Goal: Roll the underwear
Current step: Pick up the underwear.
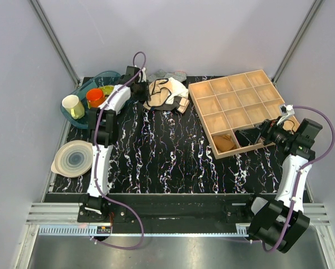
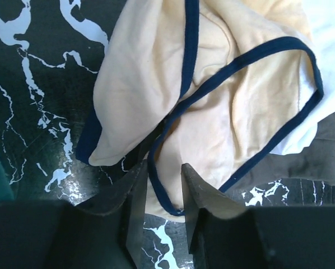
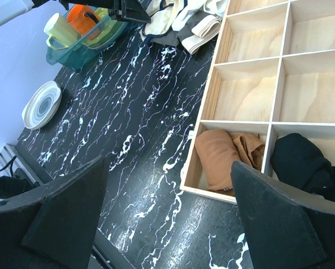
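Note:
The underwear (image 1: 163,93) lies crumpled at the back of the table, pale beige with dark edging, on a small heap of cloths. Seen close in the left wrist view, the underwear (image 2: 223,112) spreads just ahead of my left gripper (image 2: 164,168). The jaws stand only narrowly apart, with an edged corner of the fabric lying between them. From above, the left gripper (image 1: 141,87) sits at the heap's left side. My right gripper (image 3: 168,162) hangs wide open with nothing in it over the table by the wooden tray's near corner. From above, the right gripper (image 1: 266,133) is far from the underwear.
A wooden compartment tray (image 1: 204,120) fills the back right; it holds an orange-brown bundle (image 3: 218,157) and a black cloth (image 3: 302,162). White cloth (image 2: 330,33) and grey fabric (image 2: 316,162) lie under the underwear. A teal bin (image 1: 108,74) with mugs and a plate (image 1: 73,158) sit left.

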